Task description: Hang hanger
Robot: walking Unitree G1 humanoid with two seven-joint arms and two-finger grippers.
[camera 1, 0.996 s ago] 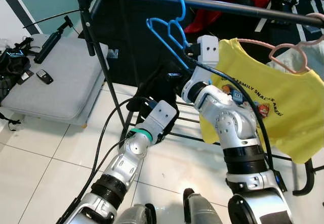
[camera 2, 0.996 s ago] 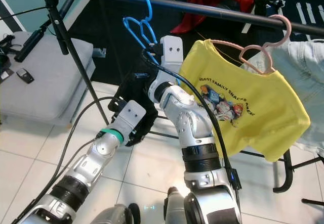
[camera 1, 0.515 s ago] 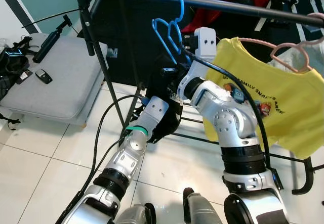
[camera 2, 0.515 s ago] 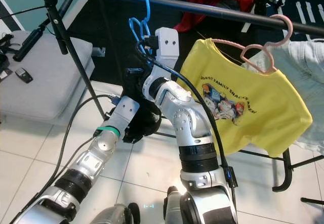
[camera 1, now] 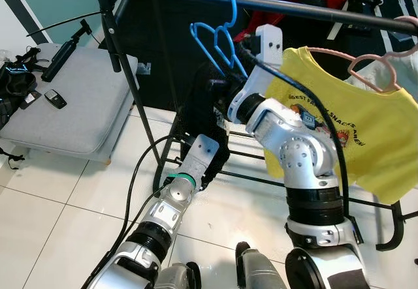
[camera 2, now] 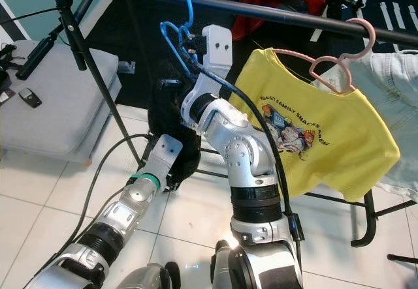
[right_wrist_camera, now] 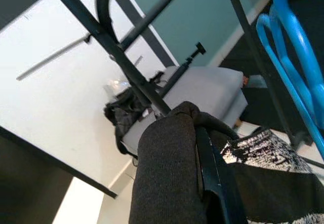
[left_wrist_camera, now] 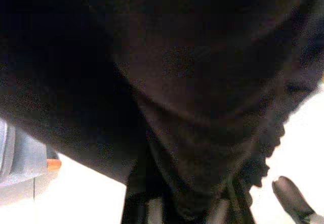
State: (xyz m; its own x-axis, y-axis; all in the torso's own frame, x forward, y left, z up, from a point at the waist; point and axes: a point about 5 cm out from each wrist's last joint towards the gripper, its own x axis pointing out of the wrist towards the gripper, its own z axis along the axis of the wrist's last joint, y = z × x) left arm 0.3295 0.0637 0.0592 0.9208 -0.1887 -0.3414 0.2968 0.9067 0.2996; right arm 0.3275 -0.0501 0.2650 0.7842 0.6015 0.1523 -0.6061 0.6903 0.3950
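Jaws of right gripper (camera 1: 219, 87) pinched on black garment (camera 1: 206, 116) below blue hanger (camera 1: 219, 38) hooked over rail (camera 1: 313, 8) — left gripper (camera 1: 212, 168) buried in cloth, grip unreadable.

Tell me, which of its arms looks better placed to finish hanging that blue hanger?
Probably the right. The right gripper is up beside the blue hanger, whose hook is over the rail. The left gripper sits lower, against the black garment.
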